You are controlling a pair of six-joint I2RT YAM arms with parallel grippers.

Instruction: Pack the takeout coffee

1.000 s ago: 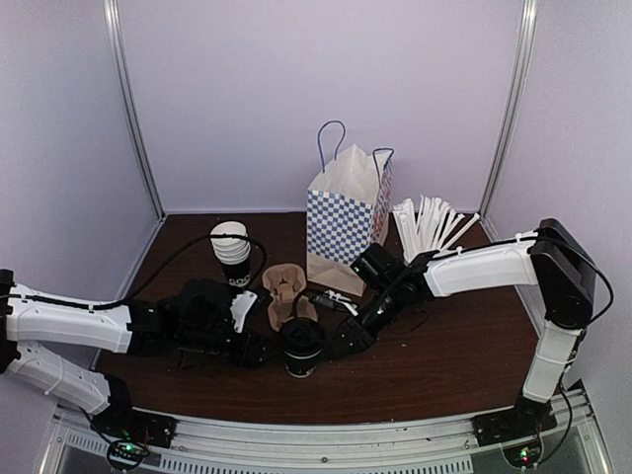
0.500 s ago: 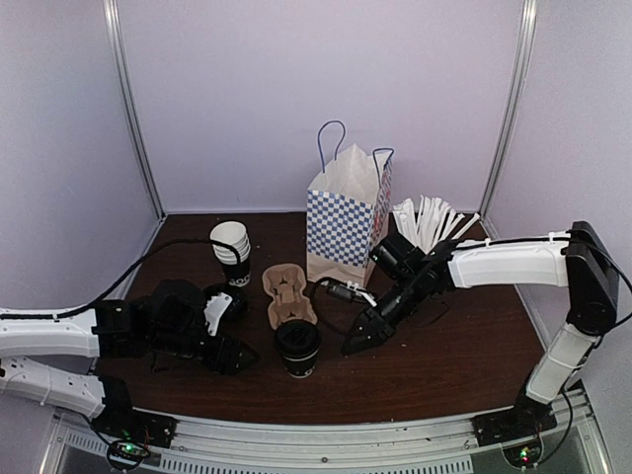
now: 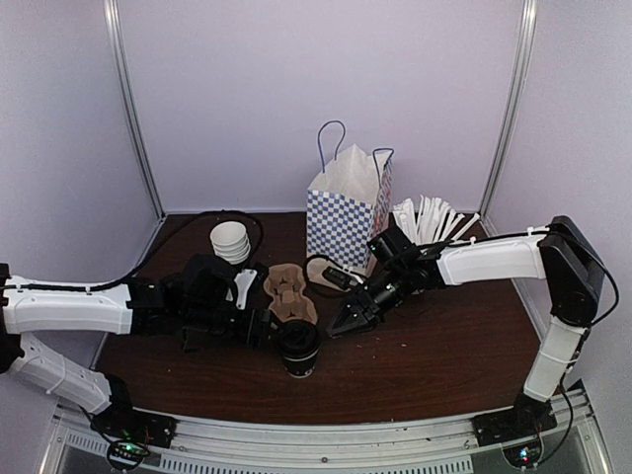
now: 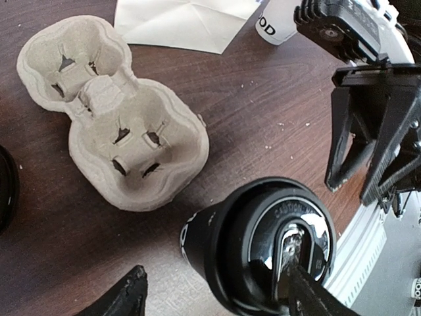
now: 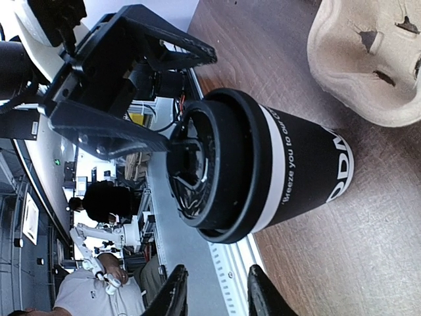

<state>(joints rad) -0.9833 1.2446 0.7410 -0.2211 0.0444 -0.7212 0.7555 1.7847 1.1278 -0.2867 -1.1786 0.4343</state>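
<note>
In the left wrist view the takeout coffee [image 4: 263, 250] reaches the lower edge with its lid end, and part of its base end is seen. Of the left gripper [image 4: 216, 276] only two dark fingertips are shown there. A white cup [image 4: 279, 20] is cropped by the top edge, with only the letters "OD" left. A dark round rim [image 4: 3, 187] is clipped at the left edge and cannot be identified.

In the right wrist view the pulp carrier [image 5: 368, 59] is cut by the right edge.

From above, the lower part of the cup stack [image 3: 230, 240] is hidden behind the left arm [image 3: 69, 306].
</note>
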